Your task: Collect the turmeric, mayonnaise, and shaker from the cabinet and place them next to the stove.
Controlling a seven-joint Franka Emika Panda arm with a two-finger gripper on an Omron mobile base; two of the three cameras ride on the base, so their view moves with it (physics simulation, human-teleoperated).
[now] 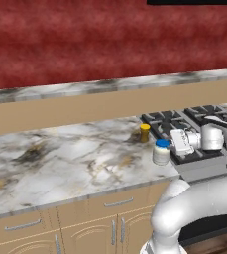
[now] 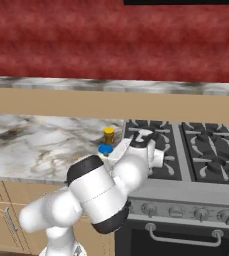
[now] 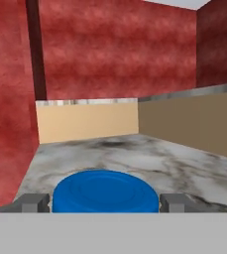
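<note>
The mayonnaise (image 1: 160,152), a squat white jar with a blue lid, stands on the marble counter just left of the stove (image 1: 206,118). My gripper (image 1: 167,148) reaches it sideways from over the stove. In the hand view its fingertips (image 3: 35,203) flank the blue lid (image 3: 105,191) very closely; whether they touch cannot be told. The turmeric (image 1: 144,132), an amber jar with a yellow lid, stands upright a little behind the mayonnaise, also beside the stove. In the right base view the mayonnaise (image 2: 105,149) and turmeric (image 2: 109,135) sit by the stove's (image 2: 196,145) left edge, with my gripper (image 2: 114,152) there. The shaker and the cabinet are out of view.
A marble counter (image 1: 60,158) stretches left of the jars, with a tan backsplash and a raised marble ledge (image 1: 85,89) behind it. Drawers and doors with silver handles (image 1: 117,202) line its front. The stove's knobs (image 2: 201,214) and oven handle face the base.
</note>
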